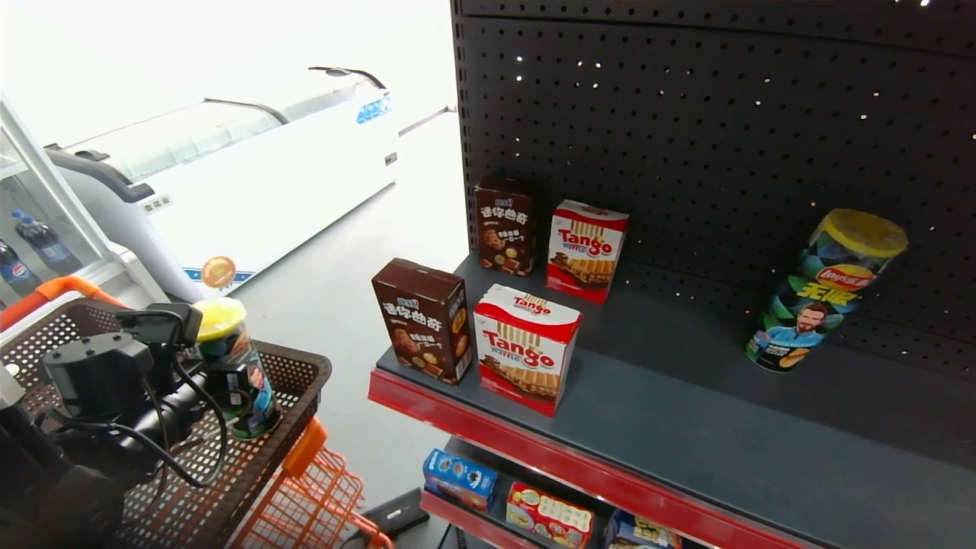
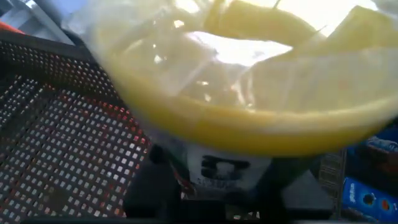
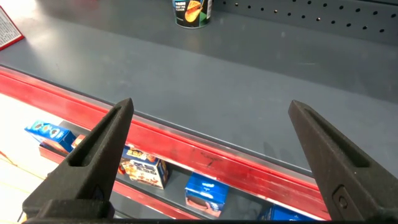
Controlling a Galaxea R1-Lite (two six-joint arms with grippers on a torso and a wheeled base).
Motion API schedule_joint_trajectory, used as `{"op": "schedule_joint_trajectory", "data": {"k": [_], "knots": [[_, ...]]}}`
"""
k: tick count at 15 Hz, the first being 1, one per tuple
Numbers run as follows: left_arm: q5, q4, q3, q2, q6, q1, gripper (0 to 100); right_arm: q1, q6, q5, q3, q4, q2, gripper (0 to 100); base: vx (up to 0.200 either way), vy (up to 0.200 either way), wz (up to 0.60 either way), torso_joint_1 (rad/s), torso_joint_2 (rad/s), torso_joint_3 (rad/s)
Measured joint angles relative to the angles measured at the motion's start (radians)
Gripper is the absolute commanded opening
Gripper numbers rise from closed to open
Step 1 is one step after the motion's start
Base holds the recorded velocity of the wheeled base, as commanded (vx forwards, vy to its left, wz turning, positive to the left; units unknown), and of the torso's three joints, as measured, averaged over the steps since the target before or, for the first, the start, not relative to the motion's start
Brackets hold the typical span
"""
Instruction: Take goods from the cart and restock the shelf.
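My left gripper (image 1: 229,381) is shut on a chip can with a yellow lid (image 1: 229,358), standing in the brown cart basket (image 1: 305,366). In the left wrist view the yellow lid (image 2: 236,93) looms close, with the left gripper (image 2: 227,196) on the can body below it. My right gripper (image 3: 211,107) stands open with nothing between its fingers, in front of the shelf's red edge (image 3: 205,152). The dark shelf (image 1: 686,412) holds two brown cookie boxes (image 1: 422,320), two red-and-white wafer boxes (image 1: 526,347) and a second chip can (image 1: 823,293), also seen as the chip can (image 3: 191,11).
A black pegboard (image 1: 686,114) backs the shelf, and bare shelf board lies between the boxes and the can. Boxed goods (image 1: 457,476) sit on the lower shelf. A white chest freezer (image 1: 252,168) stands across the aisle. An orange cart basket (image 1: 320,488) hangs below the brown one.
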Motion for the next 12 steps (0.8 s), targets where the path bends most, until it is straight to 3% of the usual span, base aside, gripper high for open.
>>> {"op": "schedule_joint_trajectory", "data": {"k": [5, 8, 10, 12], "knots": [[-0.004, 0.011, -0.003, -0.150, 0.016, -0.010, 0, 0.000, 0.000, 0.000, 0.000, 0.000, 0.000, 100, 0.000, 0.000, 0.00, 0.000, 0.00, 0.000], [-0.006, 0.064, -0.060, -0.265, 0.018, -0.028, 0, 0.000, 0.000, 0.000, 0.000, 0.000, 0.000, 100, 0.000, 0.000, 0.00, 0.000, 0.00, 0.000], [-0.008, 0.200, -0.106, -0.363, 0.016, -0.070, 0, 0.000, 0.000, 0.000, 0.000, 0.000, 0.000, 100, 0.000, 0.000, 0.00, 0.000, 0.00, 0.000], [-0.039, 0.418, -0.156, -0.466, 0.014, -0.109, 0, 0.000, 0.000, 0.000, 0.000, 0.000, 0.000, 100, 0.000, 0.000, 0.00, 0.000, 0.00, 0.000]]}}
